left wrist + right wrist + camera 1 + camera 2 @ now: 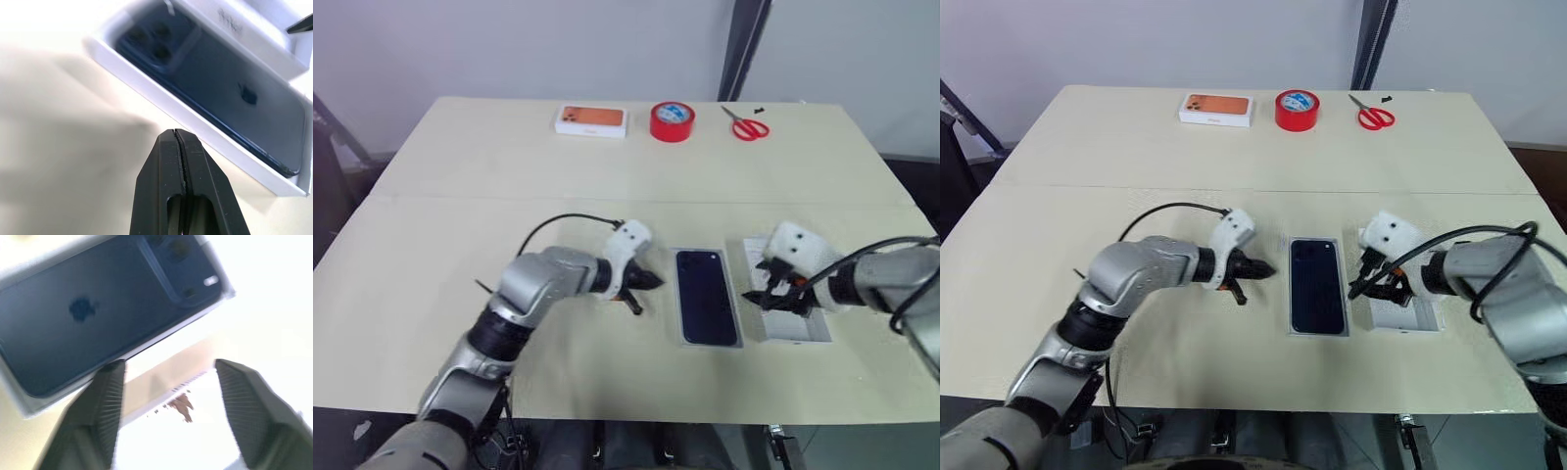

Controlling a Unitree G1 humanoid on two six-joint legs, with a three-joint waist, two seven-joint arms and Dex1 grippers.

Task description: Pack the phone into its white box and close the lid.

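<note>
The phone (707, 296) lies flat, back up, inside the white box (686, 338) near the front middle of the desk (460, 186). The left end effector (648, 281), fingers pressed together and holding nothing, hovers just left of the box. The right end effector (1364, 283), fingers spread and empty, hangs over the lid (1420, 319), which lies just right of the box.

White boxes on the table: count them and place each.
3: orange-phone box at the far edge beside red tape; white box holding the phone; the lid beside it, under the right gripper.
</note>
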